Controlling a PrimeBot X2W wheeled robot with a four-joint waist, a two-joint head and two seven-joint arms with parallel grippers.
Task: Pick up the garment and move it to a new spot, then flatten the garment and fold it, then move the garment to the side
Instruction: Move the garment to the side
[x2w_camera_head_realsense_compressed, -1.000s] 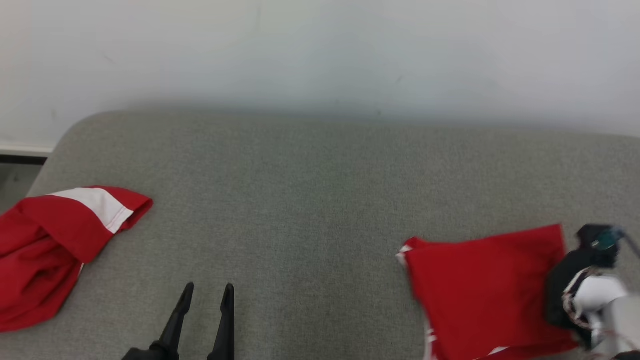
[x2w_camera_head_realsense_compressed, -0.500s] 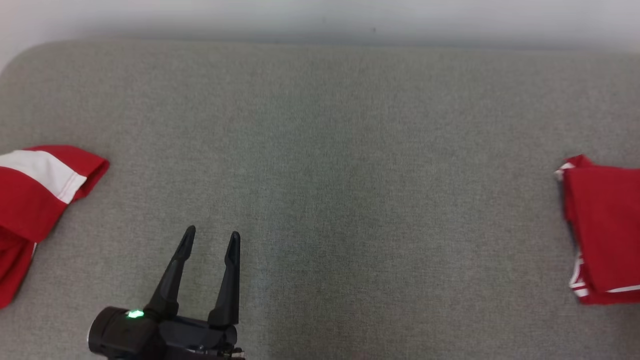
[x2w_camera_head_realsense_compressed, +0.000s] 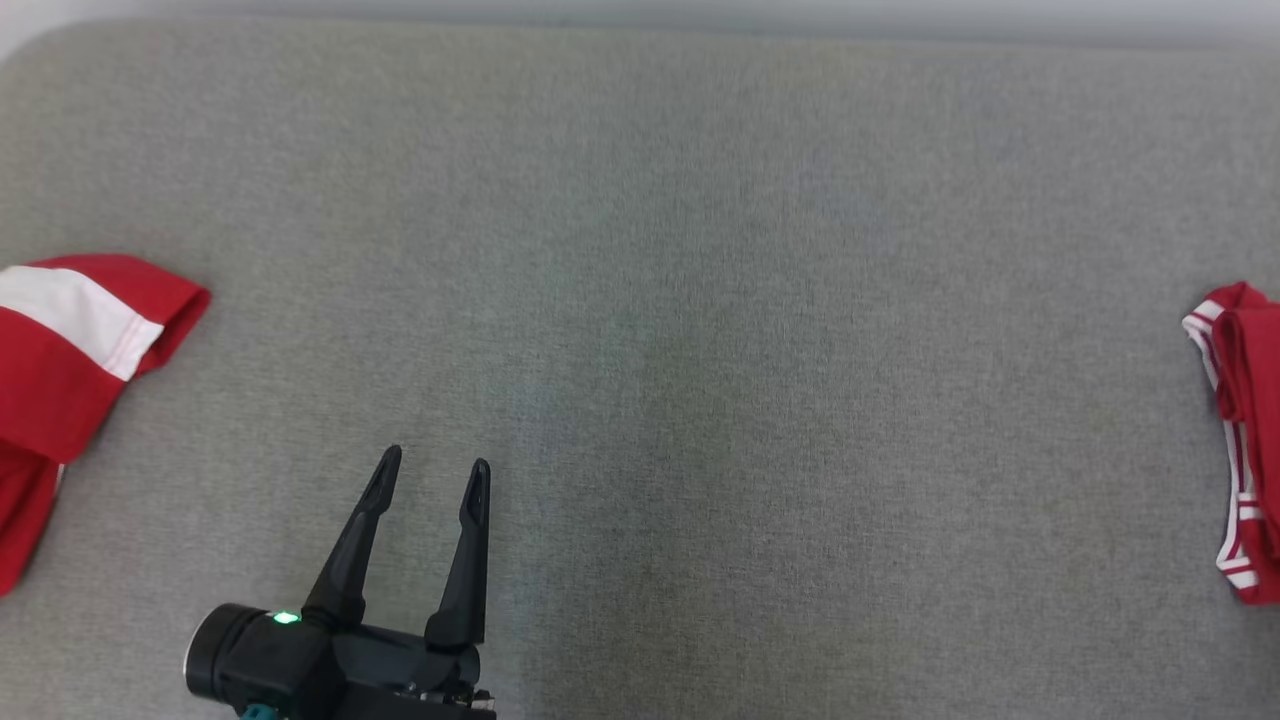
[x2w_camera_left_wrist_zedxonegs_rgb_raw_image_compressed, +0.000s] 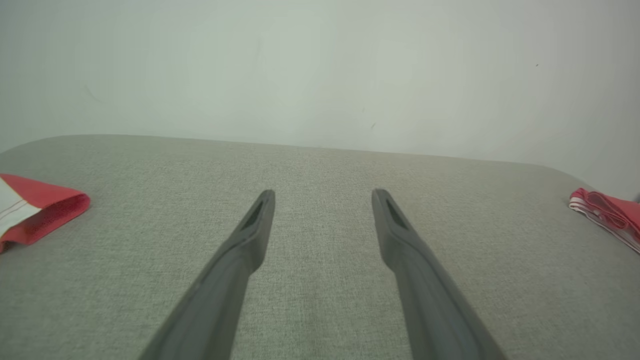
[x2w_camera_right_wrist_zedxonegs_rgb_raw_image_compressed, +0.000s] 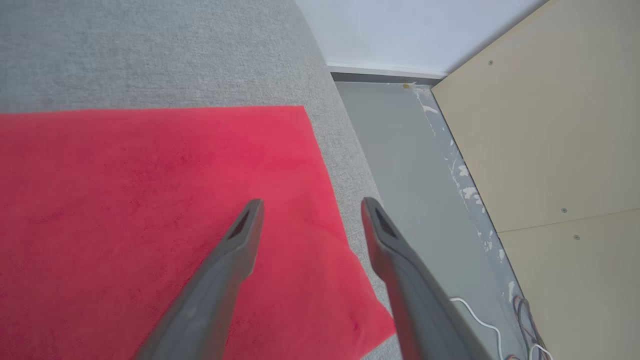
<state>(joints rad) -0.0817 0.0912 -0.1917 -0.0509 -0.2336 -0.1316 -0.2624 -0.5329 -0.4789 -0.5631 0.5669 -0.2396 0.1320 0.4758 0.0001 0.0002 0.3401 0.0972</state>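
Observation:
A folded red garment with white trim (x2w_camera_head_realsense_compressed: 1245, 430) lies at the right edge of the grey cushion (x2w_camera_head_realsense_compressed: 680, 300); it also shows as a flat red sheet (x2w_camera_right_wrist_zedxonegs_rgb_raw_image_compressed: 150, 210) in the right wrist view and at the far right (x2w_camera_left_wrist_zedxonegs_rgb_raw_image_compressed: 607, 212) of the left wrist view. My right gripper (x2w_camera_right_wrist_zedxonegs_rgb_raw_image_compressed: 310, 205) hovers open above the garment's corner near the cushion's edge, holding nothing. My left gripper (x2w_camera_head_realsense_compressed: 432, 472) stands open over bare cushion at the lower left, also seen spread and empty (x2w_camera_left_wrist_zedxonegs_rgb_raw_image_compressed: 322, 195).
A second red garment with a white band (x2w_camera_head_realsense_compressed: 70, 350) lies crumpled at the cushion's left edge, also visible (x2w_camera_left_wrist_zedxonegs_rgb_raw_image_compressed: 35, 210). Beyond the cushion's right edge are grey floor (x2w_camera_right_wrist_zedxonegs_rgb_raw_image_compressed: 425, 175), a beige panel (x2w_camera_right_wrist_zedxonegs_rgb_raw_image_compressed: 550, 125) and loose cables (x2w_camera_right_wrist_zedxonegs_rgb_raw_image_compressed: 505, 330). A pale wall backs the cushion.
The head camera has tilted down, so both garments shifted in the picture. The right arm, earlier on the folded garment, has left the head view; its fingers now stand open.

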